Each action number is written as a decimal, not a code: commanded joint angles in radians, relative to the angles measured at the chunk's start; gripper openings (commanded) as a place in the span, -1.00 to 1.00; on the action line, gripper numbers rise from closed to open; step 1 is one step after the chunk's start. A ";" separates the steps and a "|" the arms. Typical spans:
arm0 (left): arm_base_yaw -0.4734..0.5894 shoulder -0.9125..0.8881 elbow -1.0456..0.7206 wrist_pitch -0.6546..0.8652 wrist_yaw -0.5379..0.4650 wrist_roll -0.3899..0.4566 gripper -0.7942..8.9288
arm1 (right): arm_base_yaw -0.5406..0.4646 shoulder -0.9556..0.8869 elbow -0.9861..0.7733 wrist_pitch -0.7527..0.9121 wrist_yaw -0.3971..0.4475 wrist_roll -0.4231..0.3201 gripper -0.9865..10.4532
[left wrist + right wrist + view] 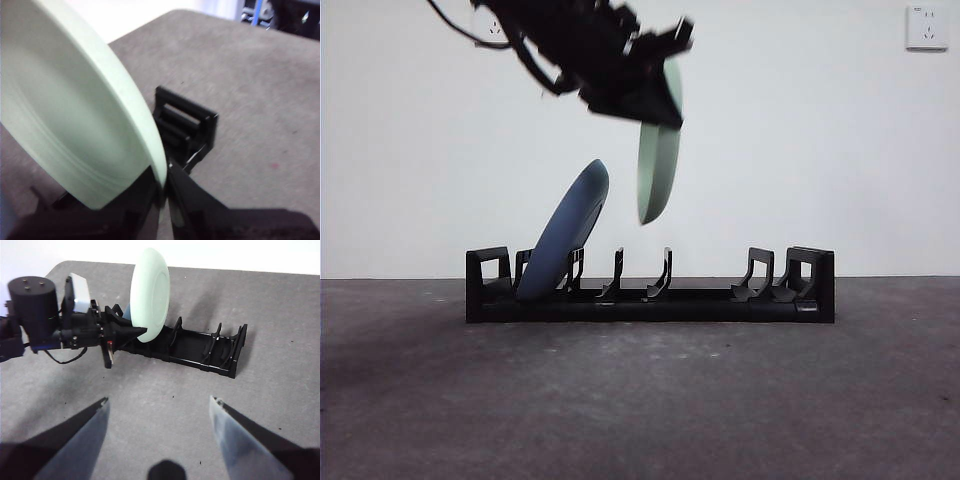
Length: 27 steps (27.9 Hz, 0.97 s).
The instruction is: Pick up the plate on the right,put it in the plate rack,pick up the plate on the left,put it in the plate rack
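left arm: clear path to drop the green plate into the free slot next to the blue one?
Probably yes. The left gripper holds the green plate on edge above the plate rack; the slots beside the blue plate look open.

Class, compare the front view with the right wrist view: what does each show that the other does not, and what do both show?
Only the front view shows the blue plate clearly, leaning in the rack near its left end, and a wall socket. Only the right wrist view shows the right pincer, open and empty, away from the rack, and the left arm's round black body. Both show the black plate rack and the left pincer shut on the pale green plate above it.
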 commanded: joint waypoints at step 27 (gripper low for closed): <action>0.036 0.195 -0.001 -0.014 -0.013 0.222 -0.85 | 0.001 -0.003 -0.232 0.017 -0.049 -0.045 -0.23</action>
